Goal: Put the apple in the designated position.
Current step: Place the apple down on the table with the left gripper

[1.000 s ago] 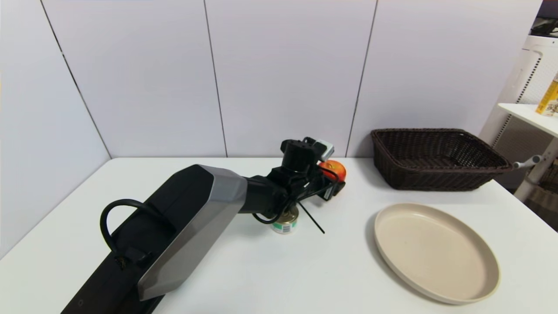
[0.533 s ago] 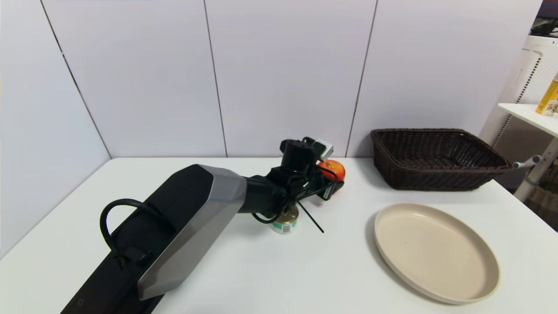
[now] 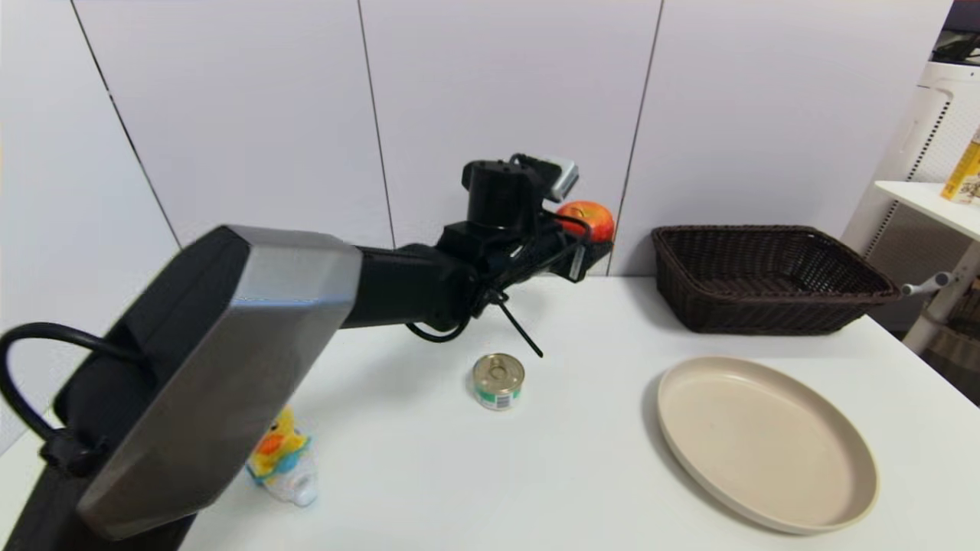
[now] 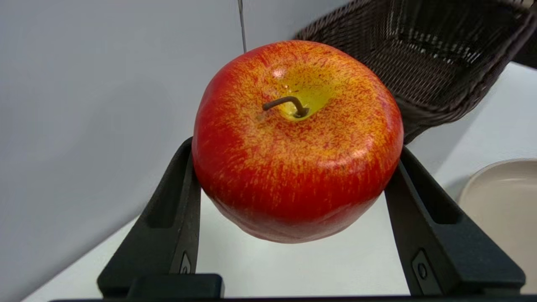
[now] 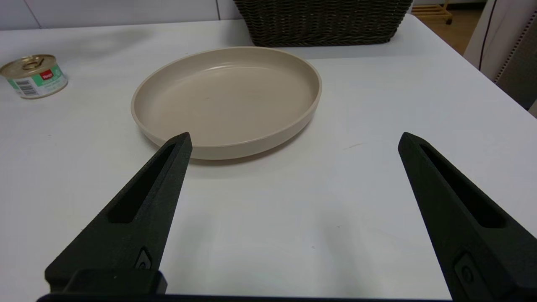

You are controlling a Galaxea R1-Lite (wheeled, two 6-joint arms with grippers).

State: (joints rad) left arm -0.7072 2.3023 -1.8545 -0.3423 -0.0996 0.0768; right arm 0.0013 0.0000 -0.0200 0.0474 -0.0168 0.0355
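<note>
The red apple (image 3: pixel 588 220) with yellow streaks hangs in the air near the back wall, left of the basket, held by my left gripper (image 3: pixel 593 233). In the left wrist view the apple (image 4: pixel 295 138) fills the frame stem up, and my left gripper (image 4: pixel 293 167) is shut on its two sides, well above the white tabletop (image 4: pixel 335 260). My right gripper (image 5: pixel 293 142) stands open low over the table, in front of the plate, with nothing between its fingers. The designated position is unmarked white tabletop and I cannot single it out.
A dark wicker basket (image 3: pixel 769 277) sits at the back right. A beige round plate (image 3: pixel 766 440) lies in front of it. A small tin can (image 3: pixel 498 380) stands mid-table. A yellow duck toy (image 3: pixel 282 458) lies near the front left, partly behind my left arm.
My left arm has risen sharply, lifting the apple off the table to well above it. The tin can, partly covered by the arm before, now shows whole, and the duck toy, hidden before, now shows in part.
</note>
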